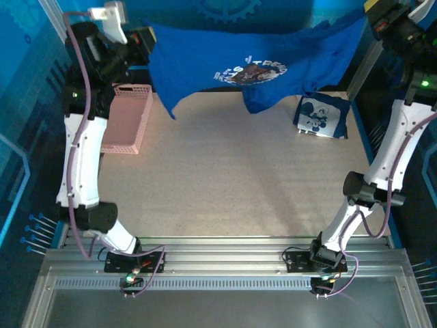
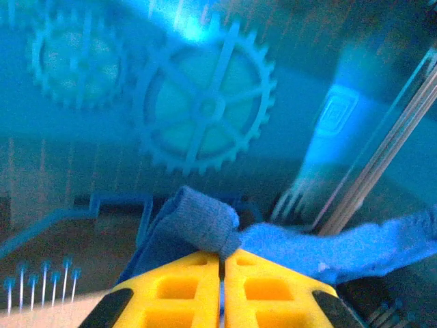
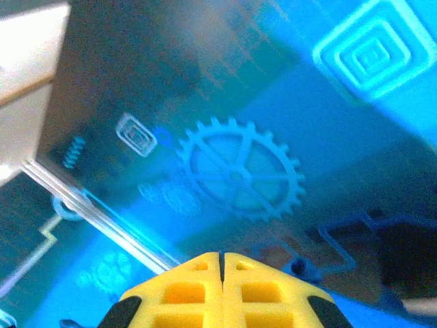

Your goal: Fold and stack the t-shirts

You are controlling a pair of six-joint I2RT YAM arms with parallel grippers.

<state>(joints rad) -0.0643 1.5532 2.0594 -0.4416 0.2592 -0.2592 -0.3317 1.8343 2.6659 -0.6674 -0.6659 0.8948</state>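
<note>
I see a blue t-shirt (image 1: 205,65) with a red-and-white print hanging stretched over the far edge of the table (image 1: 225,178), between the left gripper (image 1: 142,41) and right gripper (image 1: 372,15). A folded cartoon t-shirt (image 1: 322,116) lies far right, and a pink basket (image 1: 130,116) sits left.

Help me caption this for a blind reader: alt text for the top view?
The left gripper and right gripper hold a blue printed t-shirt stretched in the air over the far end of the table. A folded t-shirt lies on it at right, a pink basket at left.
</note>
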